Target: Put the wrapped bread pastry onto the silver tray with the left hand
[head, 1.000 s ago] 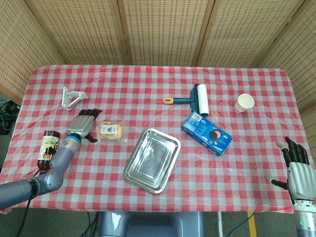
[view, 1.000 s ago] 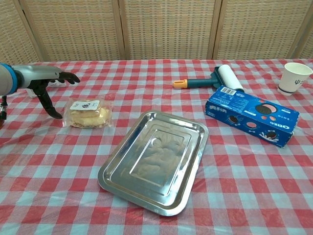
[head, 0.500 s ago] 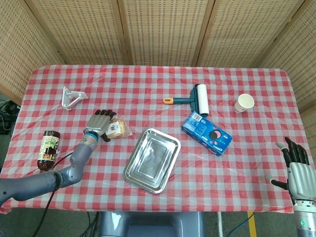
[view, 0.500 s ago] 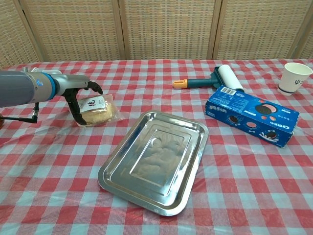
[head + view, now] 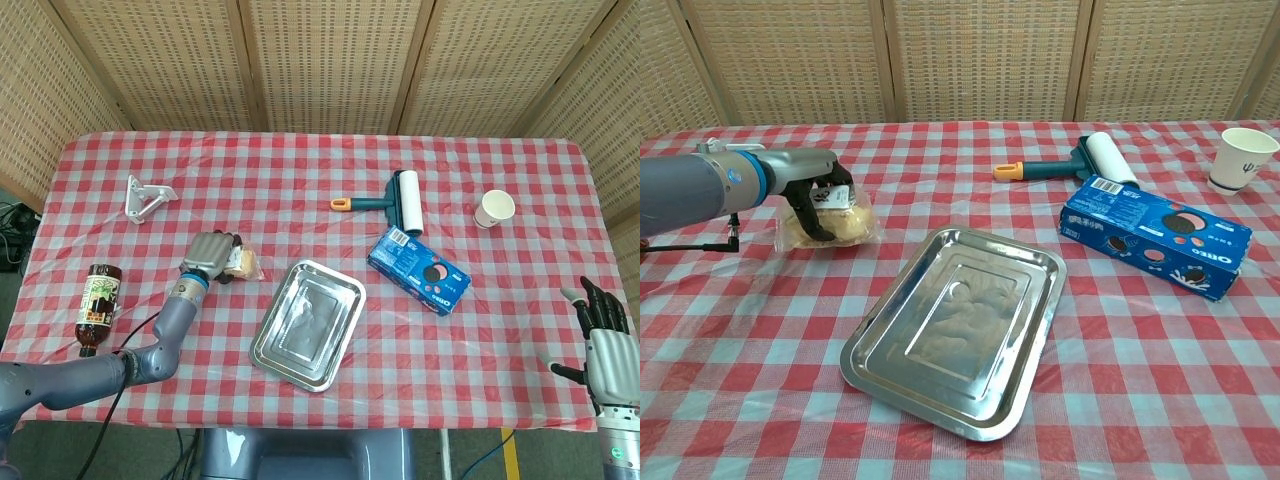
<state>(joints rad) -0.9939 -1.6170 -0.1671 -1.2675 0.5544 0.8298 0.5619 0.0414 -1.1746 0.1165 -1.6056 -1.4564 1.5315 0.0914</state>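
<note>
- The left hand (image 5: 818,192) is closing over the wrapped bread pastry (image 5: 843,222), its fingers curling down around the near-left side of the packet; it looks like a grip, though I cannot tell how firm it is.
- The pastry is sitting on the checked tablecloth (image 5: 330,400), just left of the silver tray (image 5: 952,325) and not touching it, so the grasp seems to be forming while the lift and the carry are, by my judgement, not yet done.
- What is remaining: raising the packet, bringing it right and nearer over the tray's rim, and setting it down inside.
- The silver tray is lying flat and slightly skewed at the middle of the table, holding nothing but reflections.
- The paper cup (image 5: 494,208) is standing upright at the far right; from the head view it looks empty, though that is hard to confirm.
- The blue cookie box (image 5: 1154,234) is lying closed to the right of the tray, with a lint roller (image 5: 392,193) just beyond it.
- A brown bottle (image 5: 95,306) is lying at the left edge, and a white bracket (image 5: 144,196) farther back.
- The right hand (image 5: 603,346) is hanging at the near right, above the table corner, fingers spread and holding nothing.
</note>
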